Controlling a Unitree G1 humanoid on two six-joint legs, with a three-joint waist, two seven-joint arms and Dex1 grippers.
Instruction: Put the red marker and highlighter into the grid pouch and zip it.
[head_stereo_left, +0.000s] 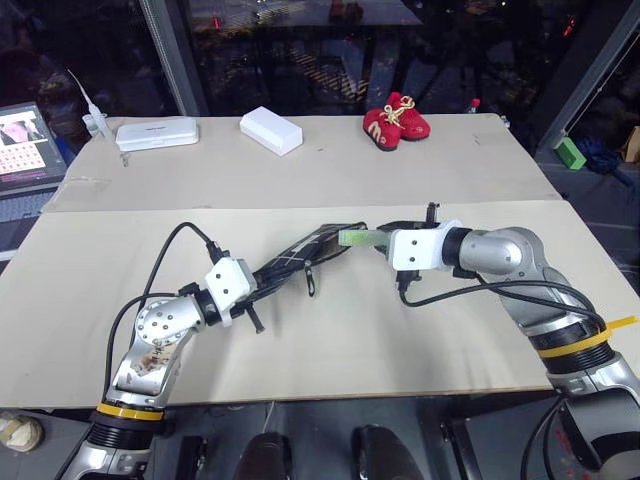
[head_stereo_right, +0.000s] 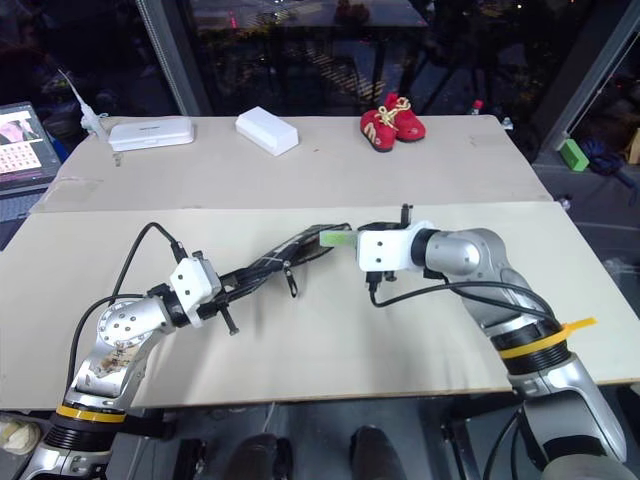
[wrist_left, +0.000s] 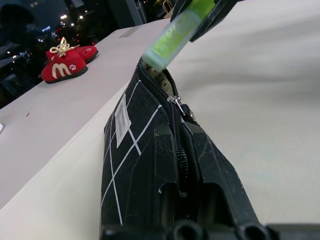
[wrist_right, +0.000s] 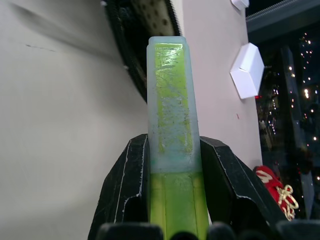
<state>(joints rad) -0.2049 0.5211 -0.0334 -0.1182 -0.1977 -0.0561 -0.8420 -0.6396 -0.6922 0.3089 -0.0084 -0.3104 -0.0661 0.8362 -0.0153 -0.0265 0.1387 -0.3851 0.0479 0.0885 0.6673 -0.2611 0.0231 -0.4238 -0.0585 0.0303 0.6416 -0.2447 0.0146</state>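
My left gripper (head_stereo_left: 262, 279) is shut on one end of the grid pouch (head_stereo_left: 305, 254), a black fabric pouch with white grid lines, and holds it above the table. The pouch's far end is unzipped, with the zipper slider (wrist_left: 176, 102) partway along. My right gripper (head_stereo_left: 383, 240) is shut on the light-green highlighter (head_stereo_left: 358, 237). The highlighter's pale cap (wrist_right: 170, 75) points at the pouch's open mouth (wrist_right: 145, 20) and is right at its edge. The red marker is out of view.
At the back of the cardboard-covered table (head_stereo_left: 330, 340) lie red baby shoes (head_stereo_left: 396, 122) and two white boxes (head_stereo_left: 270, 130) (head_stereo_left: 157, 132). A laptop (head_stereo_left: 25, 145) stands at the far left. A green block (head_stereo_left: 571, 152) lies off the table at the right.
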